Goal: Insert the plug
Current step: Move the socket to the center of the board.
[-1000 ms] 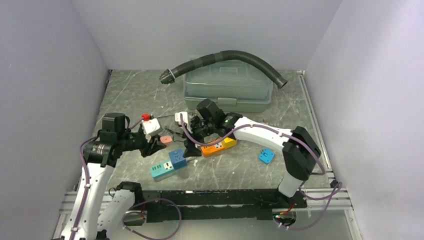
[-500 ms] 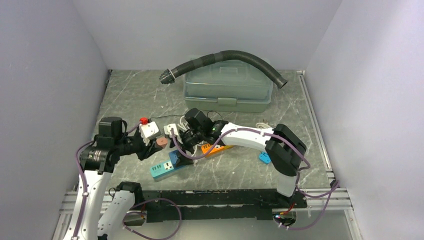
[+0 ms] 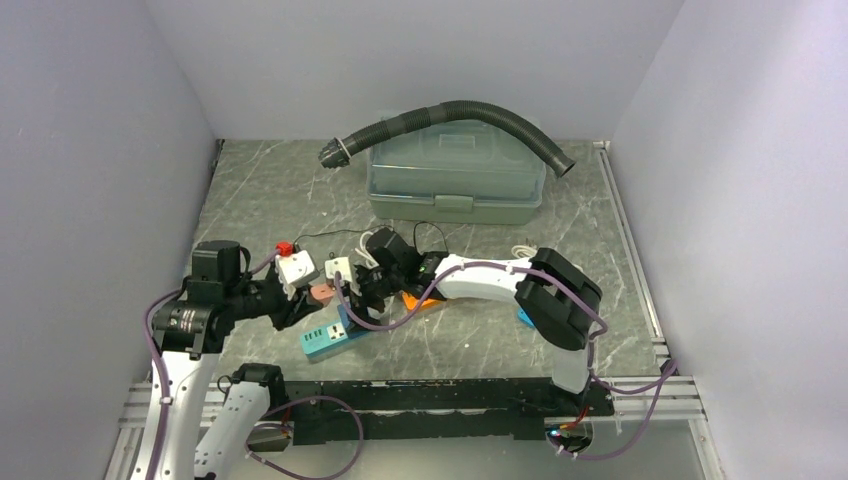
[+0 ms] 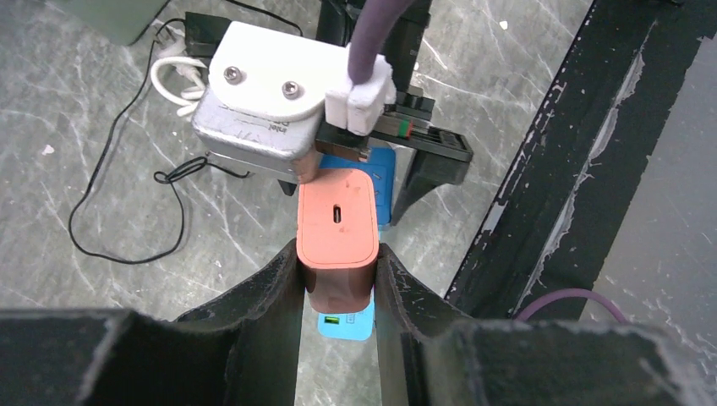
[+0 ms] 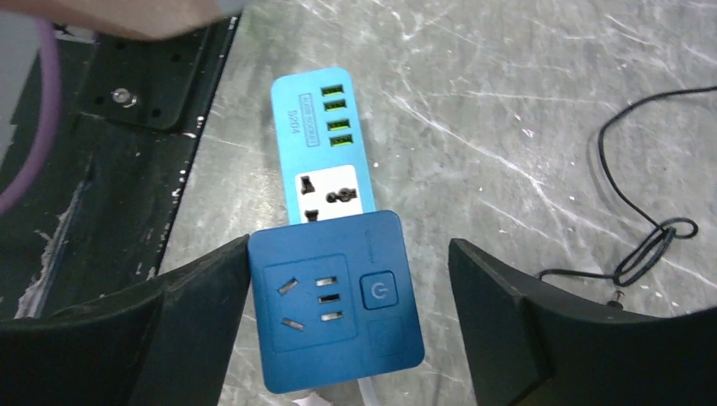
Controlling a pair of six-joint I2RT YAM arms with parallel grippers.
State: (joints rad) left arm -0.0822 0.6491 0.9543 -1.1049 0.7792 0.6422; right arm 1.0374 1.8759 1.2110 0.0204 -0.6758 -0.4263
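grey marble-look tabletop [image 3: 260,190], plain lilac walls [image 3: 100,150] round it. left claw [image 4: 338,254] pinches the salmon rectangular plug [image 4: 336,222] over the blue square socket block [image 5: 334,313], which sits between the spread fingers of the right claw [image 5: 348,254].

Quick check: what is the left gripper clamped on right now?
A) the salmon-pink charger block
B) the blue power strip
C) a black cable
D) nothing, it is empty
A. In the left wrist view the left gripper has both fingers pressed against the sides of the salmon-pink charger block.
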